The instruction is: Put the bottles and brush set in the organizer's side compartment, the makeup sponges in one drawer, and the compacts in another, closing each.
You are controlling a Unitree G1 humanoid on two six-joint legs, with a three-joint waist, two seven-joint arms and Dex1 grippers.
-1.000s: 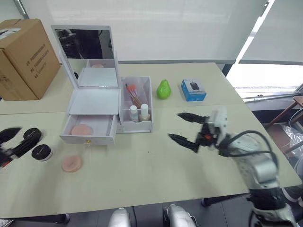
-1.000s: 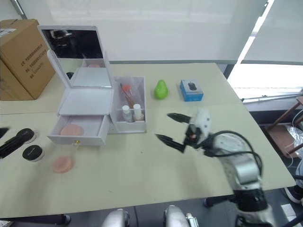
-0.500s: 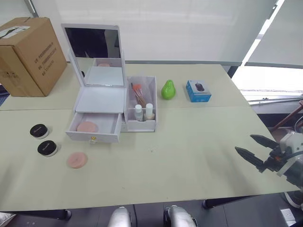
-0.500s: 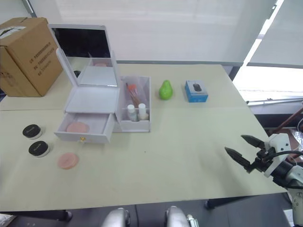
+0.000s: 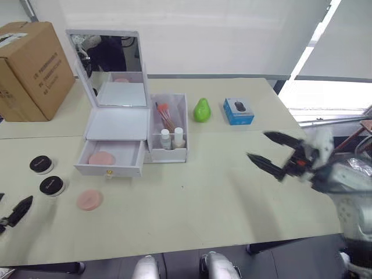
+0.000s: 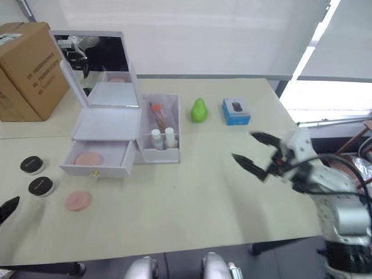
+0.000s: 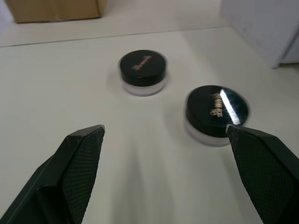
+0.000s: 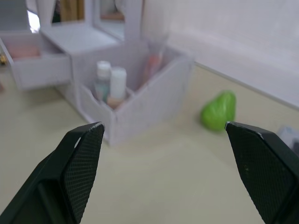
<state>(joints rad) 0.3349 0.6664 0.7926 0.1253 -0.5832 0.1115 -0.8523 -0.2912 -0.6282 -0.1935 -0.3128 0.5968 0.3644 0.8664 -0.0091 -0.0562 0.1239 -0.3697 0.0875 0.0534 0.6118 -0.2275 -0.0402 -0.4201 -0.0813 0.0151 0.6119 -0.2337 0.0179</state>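
Pink foam is what is left for the open drawer (image 5: pixel 110 158): one makeup sponge (image 5: pixel 102 158) already lies inside it, and the second sponge (image 5: pixel 89 200) sits loose on the table (image 5: pixel 197 197), near the drawer's front and to the robot's left of it. It looks soft and very light, so it should squash under the pads and could slip; a pinch across its rim, from above, seems the safest hold. The two compacts (image 7: pixel 142 71) (image 7: pixel 214 111) stand near each other further left (black lids, clear bases); they look rigid and smooth, likely slippery, best gripped across the lid's sides. The bottles (image 5: pixel 172 138) and brush set (image 5: pixel 164 115) stand in the organizer's side compartment (image 5: pixel 168 129). The left gripper (image 7: pixel 163 135) hangs just short of the compacts, fingers spread wide and empty. The right gripper (image 5: pixel 272 150) is above the table, well apart from the organizer, also spread with nothing between its fingers.
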